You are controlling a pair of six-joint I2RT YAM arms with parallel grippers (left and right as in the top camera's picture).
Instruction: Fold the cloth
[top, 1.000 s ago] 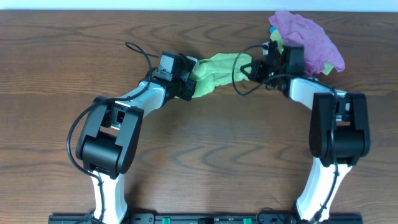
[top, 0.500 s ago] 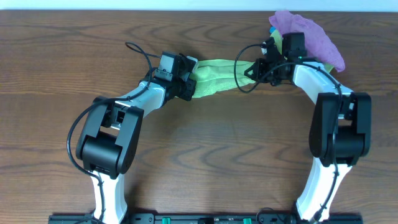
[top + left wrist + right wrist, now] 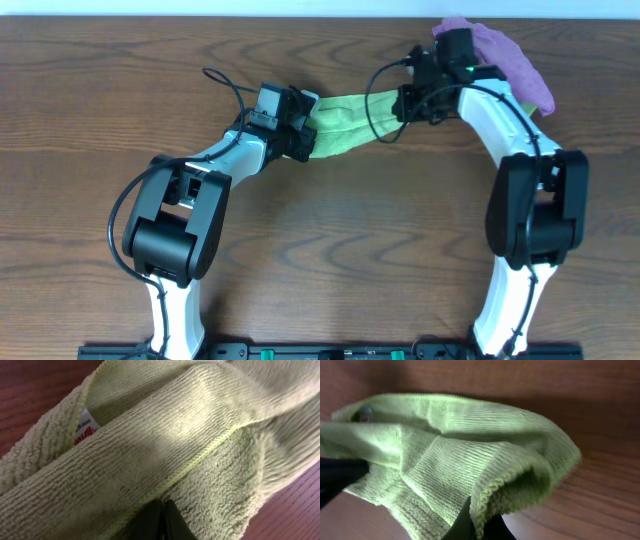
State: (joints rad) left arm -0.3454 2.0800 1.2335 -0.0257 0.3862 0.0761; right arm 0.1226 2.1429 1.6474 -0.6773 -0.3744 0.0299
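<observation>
So the cloth point(image 3: 348, 109) runs long-ways side to side, left gripper point(image 3: 307, 134) pinching one end and right gripper point(image 3: 398, 105) pinching the other.

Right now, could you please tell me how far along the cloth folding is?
Early on. Done: the left gripper and the right gripper each pinch one end of the cloth. In hand: the cloth is stretched between them as a bunched band, not a flat sheet. Left: no neat fold shows, so it looks like spreading it flat and the folding itself remain.

Cloth point(image 3: 345, 112) between left gripper point(image 3: 308, 128) and right gripper point(image 3: 398, 104), near table point(image 3: 320, 250) far edge.
</observation>
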